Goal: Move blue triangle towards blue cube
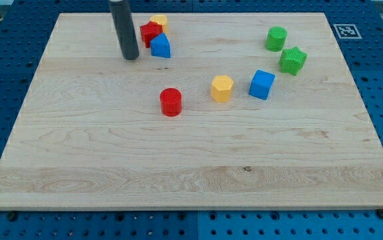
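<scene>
The blue triangle [160, 47] lies near the view's top, left of centre, touching a red block [150, 31] with a yellow block [159, 23] just behind it. The blue cube [262, 85] sits right of centre. My tip [130, 56] rests on the board just left of the blue triangle, a small gap between them. The rod rises out of the view's top.
A red cylinder [171, 102] and a yellow hexagonal block [222, 88] lie between the triangle and the cube. A green cylinder [276, 39] and a green star-like block [293, 61] sit at the upper right. The wooden board [191, 173] lies on a blue pegboard table.
</scene>
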`<state>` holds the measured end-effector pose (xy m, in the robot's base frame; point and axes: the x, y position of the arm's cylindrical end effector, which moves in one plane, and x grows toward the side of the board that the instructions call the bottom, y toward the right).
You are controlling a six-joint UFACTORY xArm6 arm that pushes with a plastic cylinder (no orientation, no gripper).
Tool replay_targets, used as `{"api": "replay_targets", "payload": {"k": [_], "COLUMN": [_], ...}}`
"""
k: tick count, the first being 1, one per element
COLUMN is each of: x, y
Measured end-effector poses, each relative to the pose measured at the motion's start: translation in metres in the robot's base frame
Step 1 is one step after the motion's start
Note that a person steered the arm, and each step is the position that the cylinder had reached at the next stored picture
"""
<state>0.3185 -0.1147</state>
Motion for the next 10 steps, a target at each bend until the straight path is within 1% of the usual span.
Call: {"api": "replay_targets", "payload": {"k": [1,2,3,4,5,6,7,8,9,10], "x": [-0.011,-0.004,0.005,0.022,0.012,0.000,-0.004,-0.024,-0.052,-0.052], "y": [0.050,0.121,0.136,0.095,0.060,0.057,0.064,0.073,0.098,0.146]}}
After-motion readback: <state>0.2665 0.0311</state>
